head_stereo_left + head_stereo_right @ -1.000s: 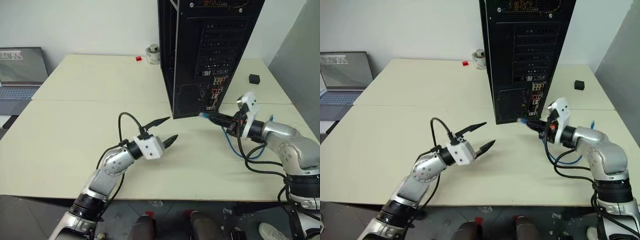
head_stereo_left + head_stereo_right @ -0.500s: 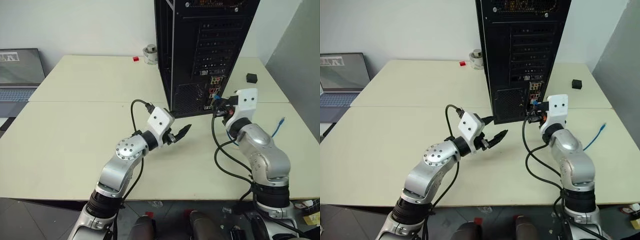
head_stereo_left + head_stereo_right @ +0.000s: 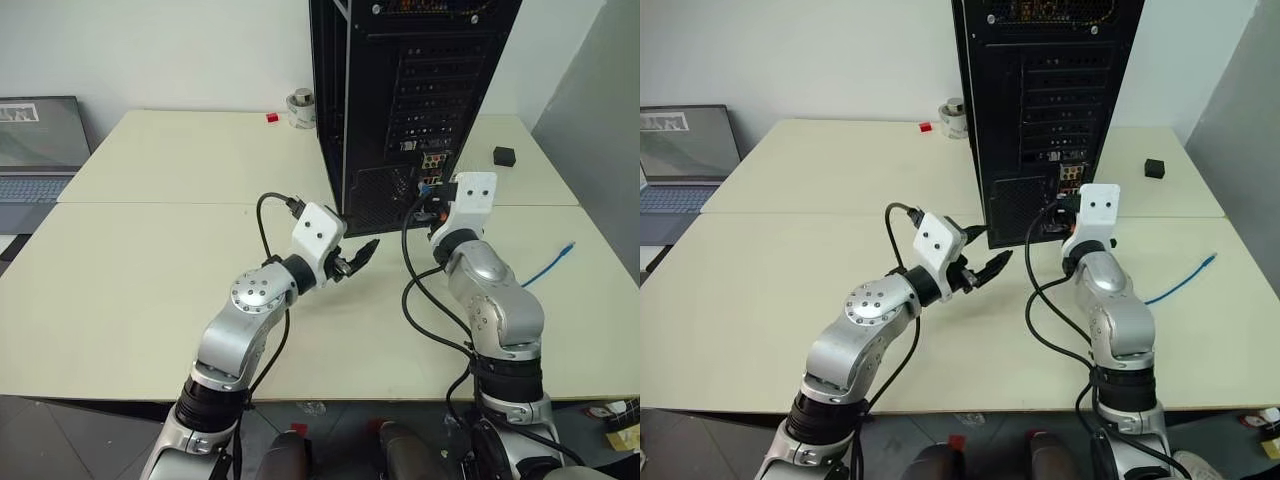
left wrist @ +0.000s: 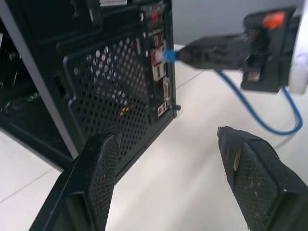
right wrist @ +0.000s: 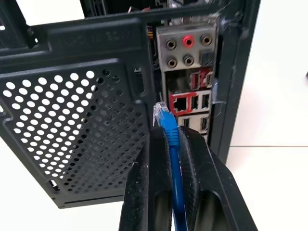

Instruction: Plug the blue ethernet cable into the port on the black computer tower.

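The black computer tower (image 3: 400,100) stands upright at the table's middle, its rear panel facing me. My right gripper (image 5: 168,132) is shut on the blue ethernet cable (image 5: 170,137), just behind its clear plug (image 5: 159,110). The plug points at the rear panel, a little short of the port (image 5: 180,102) under the coloured jacks and slightly to its side. The cable's loose end (image 3: 552,263) trails on the table to the right. My left gripper (image 3: 355,255) hangs open and empty by the tower's lower corner, left of the right gripper (image 4: 211,50).
A grey laptop (image 3: 40,140) sits at the far left. A small white roll (image 3: 300,105) and a red piece (image 3: 271,118) lie behind the tower's left side. A small black box (image 3: 505,155) rests at the back right.
My right gripper has swung left and turned to face the rear panel, carrying the plug up to the jacks. The left gripper has risen, rolled and moved right toward the tower.
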